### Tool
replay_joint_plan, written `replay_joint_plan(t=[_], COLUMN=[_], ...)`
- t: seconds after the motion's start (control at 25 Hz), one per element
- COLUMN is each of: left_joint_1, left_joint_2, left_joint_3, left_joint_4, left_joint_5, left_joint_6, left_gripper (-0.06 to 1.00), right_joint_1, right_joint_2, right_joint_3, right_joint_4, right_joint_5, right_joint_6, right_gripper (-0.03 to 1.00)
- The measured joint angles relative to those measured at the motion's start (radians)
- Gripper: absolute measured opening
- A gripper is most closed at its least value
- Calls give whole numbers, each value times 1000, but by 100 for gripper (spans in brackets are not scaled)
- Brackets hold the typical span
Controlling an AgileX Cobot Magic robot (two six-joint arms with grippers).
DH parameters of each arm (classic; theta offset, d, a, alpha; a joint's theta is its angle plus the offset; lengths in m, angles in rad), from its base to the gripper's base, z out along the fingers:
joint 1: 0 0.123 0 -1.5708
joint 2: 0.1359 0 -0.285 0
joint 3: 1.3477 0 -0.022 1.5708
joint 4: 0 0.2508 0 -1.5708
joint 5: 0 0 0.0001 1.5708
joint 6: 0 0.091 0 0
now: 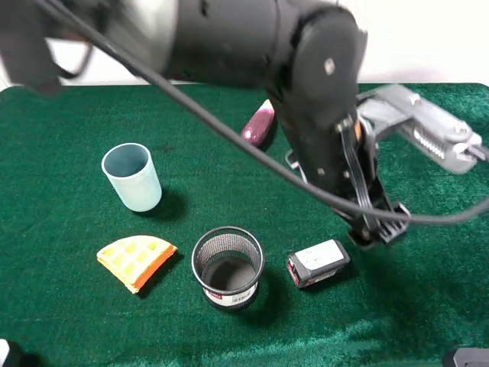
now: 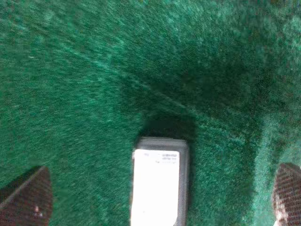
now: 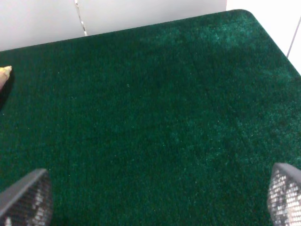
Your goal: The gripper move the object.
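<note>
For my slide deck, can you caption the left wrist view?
Open tool poised over the small black box with a white label on the green cloth.

- Your exterior high camera looks steeply down on the green table [image 1: 61, 298] from above, the left arm [image 1: 306, 99] crowding its top.
- Your left wrist camera faces down, close over the object [image 2: 157, 181], which the high view [image 1: 318, 263] shares.
- Your right wrist camera looks obliquely across bare cloth toward the table's far edge.
</note>
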Motion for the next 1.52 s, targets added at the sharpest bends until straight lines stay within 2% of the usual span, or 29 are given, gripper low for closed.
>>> replay_joint_plan(t=[0.28, 0.92, 1.12, 1.52], left_joint_1=[67, 266, 321, 411], left_joint_2=[-98, -322, -404, -665], left_joint_3=[0, 0, 44, 252], left_joint_4=[0, 4, 4, 4], left_joint_5=[69, 355, 371, 375], left_joint_6=[-2, 4, 26, 70], left_gripper=[94, 94, 94, 94], right_joint_1=[0, 0, 0, 0], right_joint_2=[0, 0, 0, 0], right_joint_3=[0, 0, 0, 0], right_joint_4=[0, 0, 0, 0], right_joint_5=[0, 0, 0, 0], right_joint_6=[0, 0, 0, 0], right_gripper=[70, 70, 70, 70])
